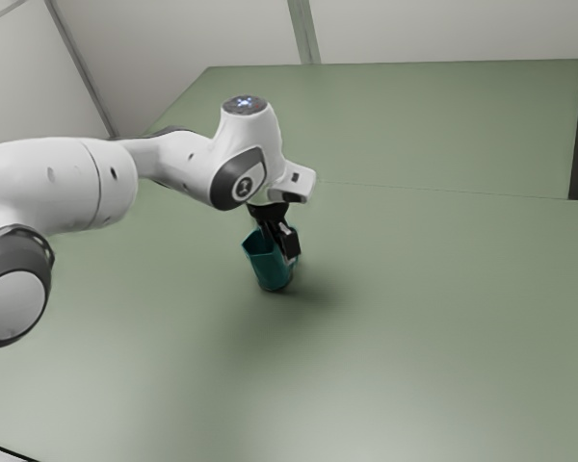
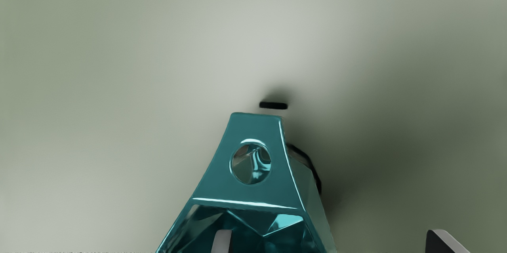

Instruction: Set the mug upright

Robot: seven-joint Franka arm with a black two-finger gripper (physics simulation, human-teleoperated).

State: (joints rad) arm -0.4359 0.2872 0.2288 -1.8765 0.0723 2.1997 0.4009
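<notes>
One finger (image 2: 222, 242) of the open hand (image 2: 331, 241) overlaps the mug (image 1: 267, 269), which seems to lean on the worktop (image 1: 414, 318): pinch one side gently, then rotate slowly until it sits flat.

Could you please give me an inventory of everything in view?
Mug: 1, teal, at the pincer, above or on the table.
Small bar: 1, black, beside the mug's end; I cannot tell what it is.
Table: 1, green, beneath the arm.
Walls: at least 2, pale grey, beyond the table.
Upright strip: 1, grey-green, on the back wall.
Cable-like line: 1, black, at the exterior view's lower left.
Arm: 1, white and dark grey, from the exterior view's left.
Pincer: 1, black, open, one finger inside the mug's opening, the other outside.
</notes>
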